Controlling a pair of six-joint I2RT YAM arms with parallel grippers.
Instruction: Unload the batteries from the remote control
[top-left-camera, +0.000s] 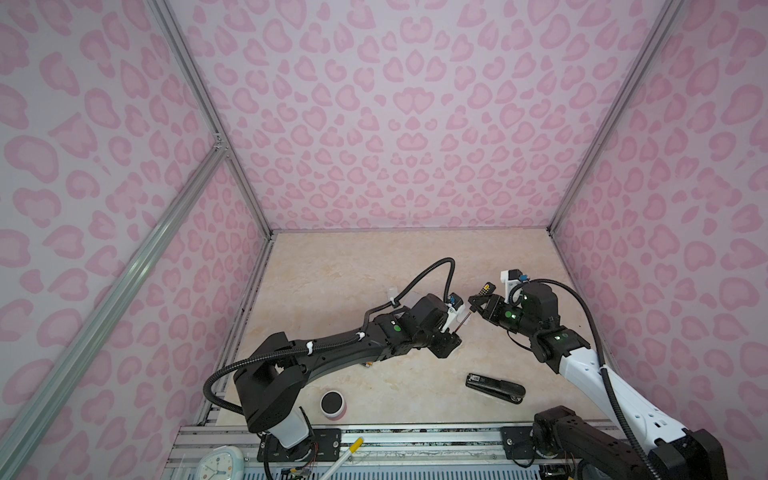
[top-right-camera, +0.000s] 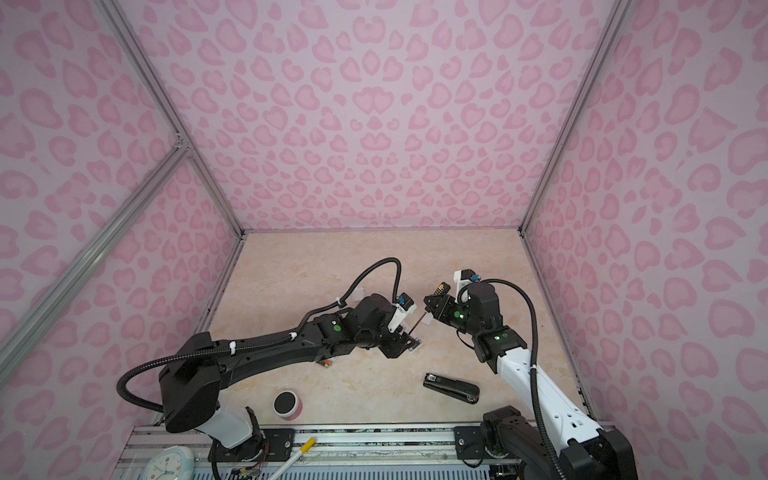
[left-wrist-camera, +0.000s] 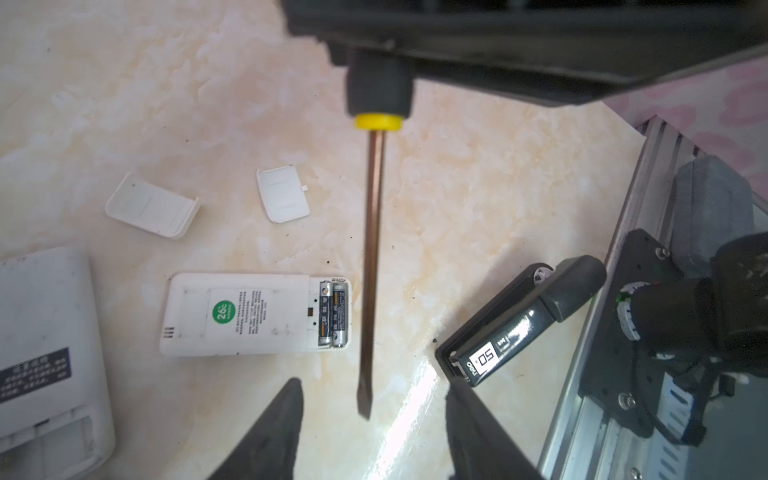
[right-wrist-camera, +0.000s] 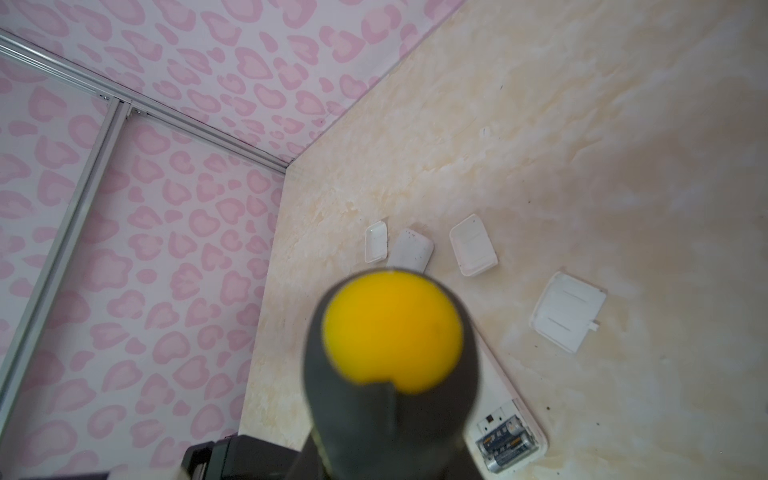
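1. Where the left wrist view looks past the left gripper (left-wrist-camera: 373, 381), its two dark fingers (left-wrist-camera: 274, 432) stand wide apart and hold nothing. A brown blade passes between them, touching neither.
2. Long screwdriver (left-wrist-camera: 370, 270), with dark grey handle, yellow collar and flat brown blade. It hangs clear of the cream marble-pattern tabletop (left-wrist-camera: 478, 187), its handle clamped in the right gripper (top-left-camera: 478, 303).
3. Batteries (left-wrist-camera: 332, 313), two dark cylinders with gold bands and metal ends. They lie side by side in the open end bay of the white rectangular remote control (left-wrist-camera: 232, 313), beyond the left fingertips and beside the blade, clear of both fingers.
4. Second white remote (left-wrist-camera: 45, 332), seen in the left wrist view, its end also in the right wrist view behind the screwdriver handle. Its open bay shows bare white walls.
5. White plastic battery covers (right-wrist-camera: 473, 245), loose on the tabletop. The right wrist view shows three, the left wrist view two.
6. In the top left view the left arm hides the batteries; in the top right view their end of the remote shows just past the left gripper.
7. Black stapler (top-left-camera: 494, 386), lying flat near the front edge.
8. Pink cylindrical cup (top-left-camera: 337, 414) with a black lid. It stands upright with the lid on, its contents hidden.
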